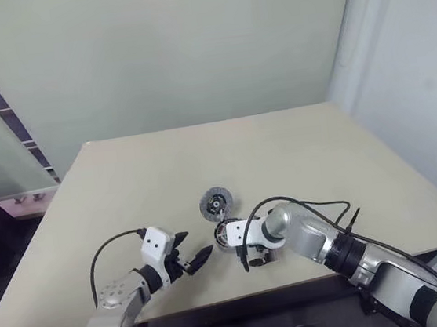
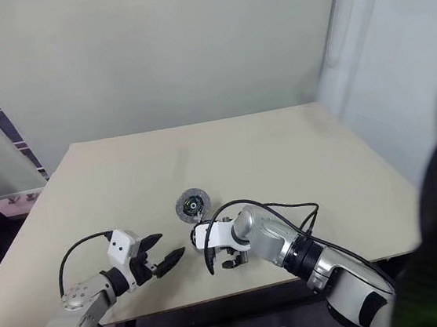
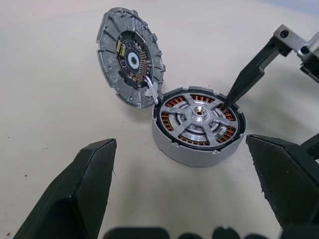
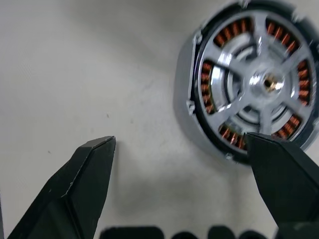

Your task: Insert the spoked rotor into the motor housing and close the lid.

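The motor housing (image 3: 184, 149) sits on the table with copper windings showing under the silver spoked rotor (image 3: 198, 112), which lies inside it. Its round grey lid (image 3: 130, 57) stands tilted open at the far rim, inner face showing. My left gripper (image 1: 197, 243) is open and empty, aimed at the housing from its left. My right gripper (image 4: 180, 142) is open, pointing down. One of its black fingers (image 3: 249, 74) has its tip at the housing's rim on the right side. The housing (image 1: 226, 232) is partly hidden by the right hand in the head views.
The beige table (image 1: 126, 182) stretches wide behind the lid (image 1: 217, 203), and its front edge lies close under both hands. A black cable (image 1: 310, 204) loops over the right forearm. Walls stand behind and to the right.
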Controlling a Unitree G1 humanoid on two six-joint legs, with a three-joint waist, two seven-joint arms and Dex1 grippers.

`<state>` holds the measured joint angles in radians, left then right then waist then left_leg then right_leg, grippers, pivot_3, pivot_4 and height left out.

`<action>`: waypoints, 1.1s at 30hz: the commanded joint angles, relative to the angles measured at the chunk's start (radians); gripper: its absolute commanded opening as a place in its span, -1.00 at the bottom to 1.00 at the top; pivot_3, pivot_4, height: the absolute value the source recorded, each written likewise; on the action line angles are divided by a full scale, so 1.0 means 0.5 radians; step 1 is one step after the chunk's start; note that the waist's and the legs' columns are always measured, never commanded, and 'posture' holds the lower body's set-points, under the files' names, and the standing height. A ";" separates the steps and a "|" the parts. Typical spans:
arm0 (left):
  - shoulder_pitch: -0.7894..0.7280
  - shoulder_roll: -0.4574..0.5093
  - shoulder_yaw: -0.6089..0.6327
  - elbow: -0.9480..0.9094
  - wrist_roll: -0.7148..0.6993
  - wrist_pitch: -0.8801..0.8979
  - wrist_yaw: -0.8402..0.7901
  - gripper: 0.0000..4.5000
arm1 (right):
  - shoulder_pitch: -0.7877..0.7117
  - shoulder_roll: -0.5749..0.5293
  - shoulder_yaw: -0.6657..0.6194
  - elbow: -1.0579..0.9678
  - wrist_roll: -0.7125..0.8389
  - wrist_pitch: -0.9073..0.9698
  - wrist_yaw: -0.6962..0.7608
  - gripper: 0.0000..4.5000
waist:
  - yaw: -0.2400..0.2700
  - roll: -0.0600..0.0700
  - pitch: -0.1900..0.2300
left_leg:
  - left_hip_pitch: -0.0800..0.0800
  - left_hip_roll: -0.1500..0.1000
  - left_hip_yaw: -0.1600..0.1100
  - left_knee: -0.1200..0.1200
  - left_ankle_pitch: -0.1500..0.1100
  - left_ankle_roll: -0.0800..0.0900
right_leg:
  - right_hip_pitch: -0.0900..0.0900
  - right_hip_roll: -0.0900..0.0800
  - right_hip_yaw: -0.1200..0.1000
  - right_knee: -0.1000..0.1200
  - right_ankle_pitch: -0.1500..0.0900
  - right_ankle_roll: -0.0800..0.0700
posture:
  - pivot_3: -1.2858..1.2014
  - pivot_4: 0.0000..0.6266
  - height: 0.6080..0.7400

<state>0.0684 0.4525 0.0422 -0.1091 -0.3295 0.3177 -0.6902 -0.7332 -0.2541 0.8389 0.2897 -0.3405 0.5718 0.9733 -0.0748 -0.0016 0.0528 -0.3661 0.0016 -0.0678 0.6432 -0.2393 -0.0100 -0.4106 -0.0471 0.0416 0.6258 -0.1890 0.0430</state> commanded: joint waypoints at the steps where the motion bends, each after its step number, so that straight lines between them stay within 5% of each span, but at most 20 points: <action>1: -0.044 -0.003 0.012 -0.053 -0.007 -0.021 0.007 1.00 | -0.010 0.023 -0.048 0.013 -0.032 -0.025 -0.032 0.59 | 0.000 0.000 0.000 | 0.000 0.000 0.000 0.000 0.000 0.000 | 0.000 0.000 0.000 0.000 0.000 0.000 | 0.03 -1.00 1.00; 11: -0.051 -0.006 0.012 -0.050 -0.008 -0.026 0.010 1.00 | 0.047 0.114 -0.127 0.096 -0.057 -0.046 -0.159 -0.91 | 0.000 -0.001 -0.001 | 0.003 0.001 0.000 0.000 0.000 0.000 | 0.002 0.000 -0.001 0.001 0.000 0.000 | 0.03 -1.00 1.00; 22: -0.050 -0.004 0.022 -0.046 -0.007 -0.030 0.017 1.00 | 0.068 0.155 -0.225 0.025 -0.022 0.031 -0.150 -0.96 | 0.001 -0.001 -0.001 | 0.003 0.000 -0.001 0.001 0.000 0.000 | 0.002 -0.001 -0.002 0.001 0.000 0.000 | 0.03 -1.00 1.00; 33: -0.058 -0.022 0.034 0.006 -0.009 -0.054 0.022 1.00 | 0.135 0.085 -0.309 -0.541 0.301 0.779 0.191 -0.96 | 0.002 -0.002 -0.001 | -0.002 -0.001 -0.002 -0.003 -0.003 -0.004 | -0.003 -0.001 -0.002 0.000 0.000 0.000 | 0.03 -1.00 1.00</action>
<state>0.0591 0.4418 0.0411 -0.1014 -0.3295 0.3128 -0.6826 -0.6582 -0.2113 0.7120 0.0932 -0.2340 0.9072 1.0353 -0.0739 -0.0024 0.0523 -0.3673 0.0011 -0.0690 0.6412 -0.2410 -0.0123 -0.4120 -0.0478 0.0402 0.6256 -0.1889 0.0431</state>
